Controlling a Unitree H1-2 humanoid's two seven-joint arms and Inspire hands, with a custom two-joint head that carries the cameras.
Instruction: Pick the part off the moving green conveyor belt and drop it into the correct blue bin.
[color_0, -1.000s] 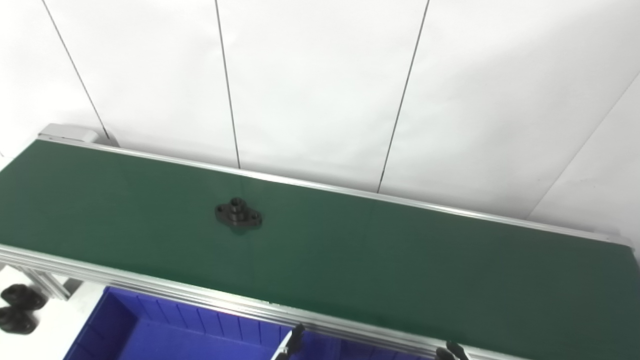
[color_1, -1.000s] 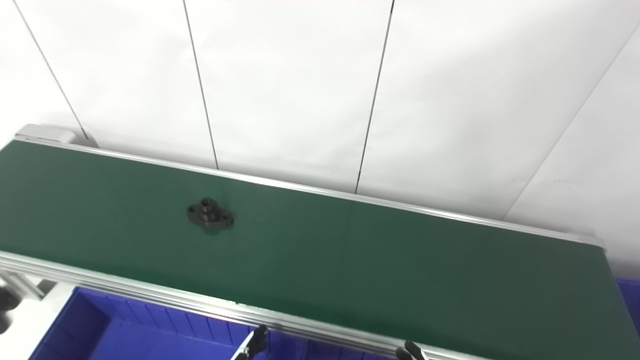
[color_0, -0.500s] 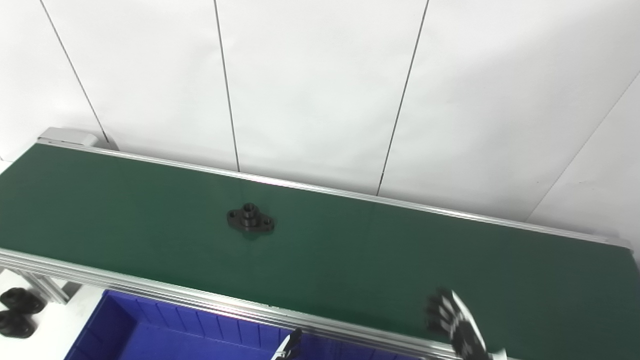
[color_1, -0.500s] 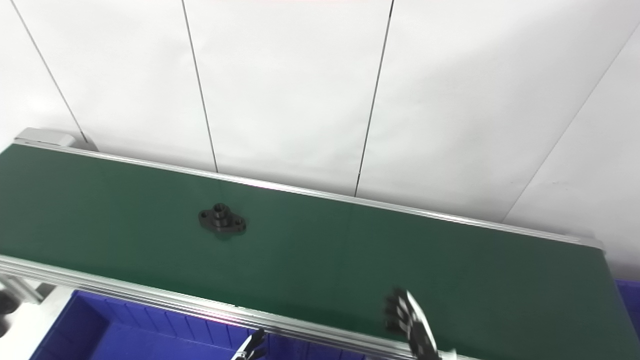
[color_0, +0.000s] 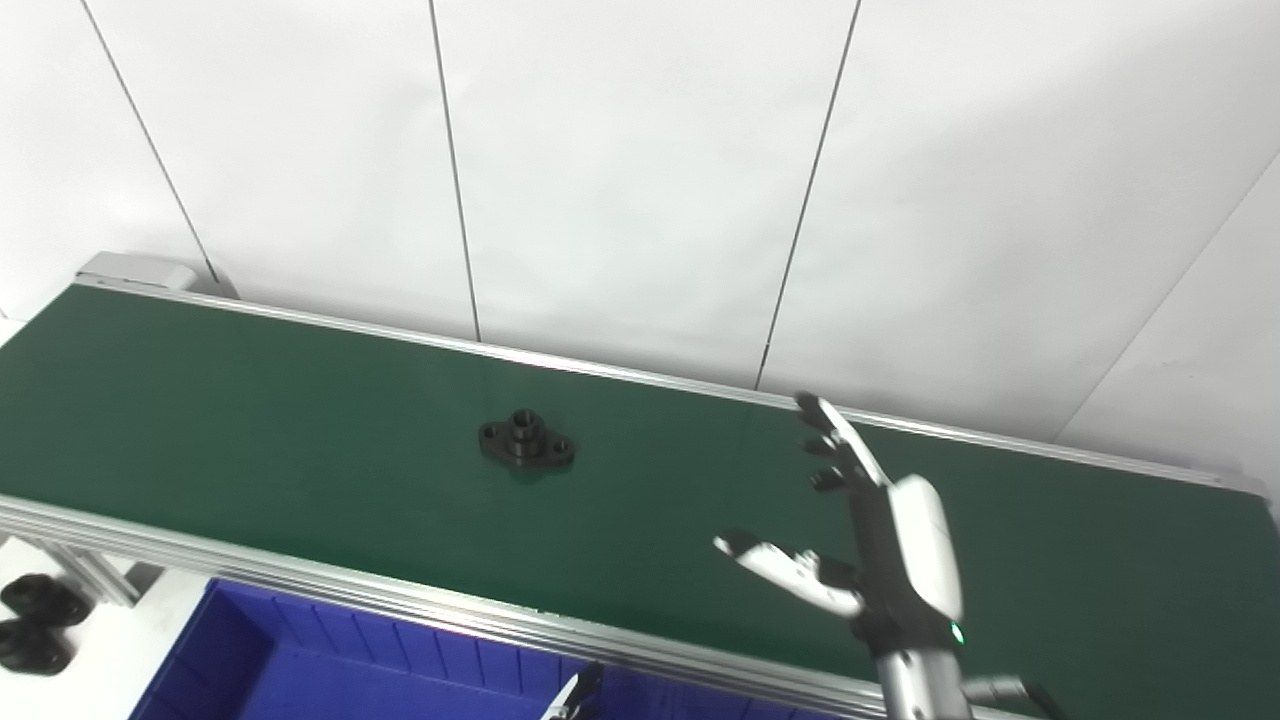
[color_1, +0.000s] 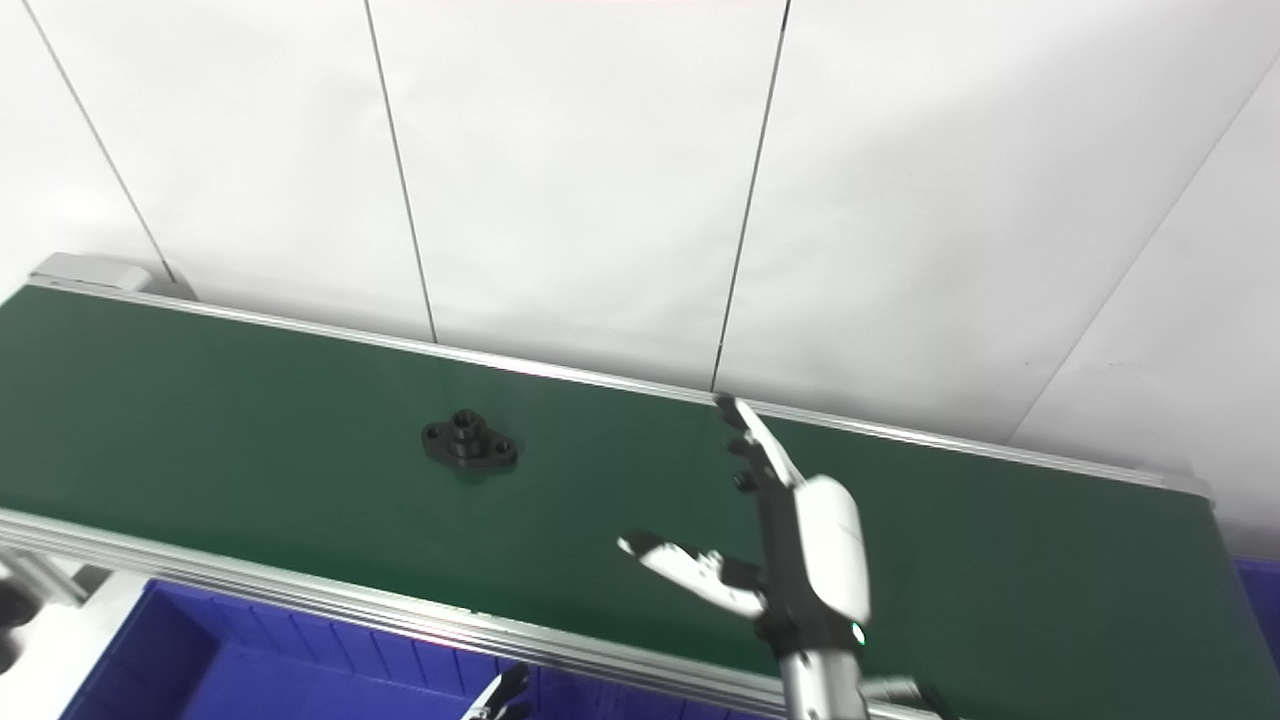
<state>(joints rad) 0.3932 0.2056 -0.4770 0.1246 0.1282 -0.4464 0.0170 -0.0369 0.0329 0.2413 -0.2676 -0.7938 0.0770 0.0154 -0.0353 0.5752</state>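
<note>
My right hand (color_0: 880, 540), fingers spread and empty above the green conveyor belt (color_0: 250, 440), should wait mid-belt, then close over the black flanged part (color_0: 526, 443) as it arrives.

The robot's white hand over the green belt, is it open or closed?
Open. The right hand has its fingers and thumb spread apart, holding nothing.

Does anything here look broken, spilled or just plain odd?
Nothing stands out. One black part lies flat on the green belt, the right robot hand is open above the belt, and the blue bin sits below its near edge.
</note>
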